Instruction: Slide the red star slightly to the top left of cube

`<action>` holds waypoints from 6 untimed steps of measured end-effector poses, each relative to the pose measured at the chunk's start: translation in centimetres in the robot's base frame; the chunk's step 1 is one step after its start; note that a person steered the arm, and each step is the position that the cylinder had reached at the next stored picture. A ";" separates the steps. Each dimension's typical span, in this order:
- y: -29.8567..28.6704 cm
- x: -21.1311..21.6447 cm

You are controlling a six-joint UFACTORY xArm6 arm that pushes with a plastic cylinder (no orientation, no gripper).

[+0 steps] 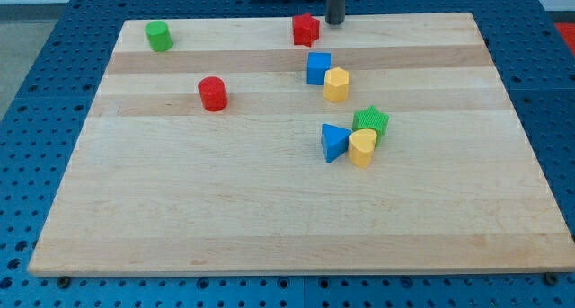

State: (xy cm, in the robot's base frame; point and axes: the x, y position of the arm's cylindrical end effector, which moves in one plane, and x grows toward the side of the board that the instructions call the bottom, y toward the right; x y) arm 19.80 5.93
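1. The red star (305, 29) sits near the view's top edge of the board, a little right of centre, resting flat on the wood.
2. My tip (335, 22) stands just beside the star at about its 2 o'clock; whether the two touch I cannot tell. The rod ends plain, with no pincer to open or close, and it holds nothing.
3. The blue cube (318, 67) lies near the star, at roughly its 5 o'clock, with a clear gap between them.
4. A yellow block (336, 84), hexagonal on top, touches the cube at the cube's 4 o'clock.
5. Farther toward the view's bottom is a tight cluster: a green star-like block (371, 122), a blue triangular block (334, 142) at its 8 o'clock, and a second yellow block (362, 147) pressed between them.
6. A red cylinder (213, 93) stands well apart at the star's 8 o'clock, and a green cylinder (159, 36) near the board's top-left corner.
7. The surface is a pale wooden board (225, 209) of glued planks, lying on a blue perforated table (36, 92).
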 end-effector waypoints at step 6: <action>-1.0 1.7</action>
State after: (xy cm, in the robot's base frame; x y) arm 21.52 4.90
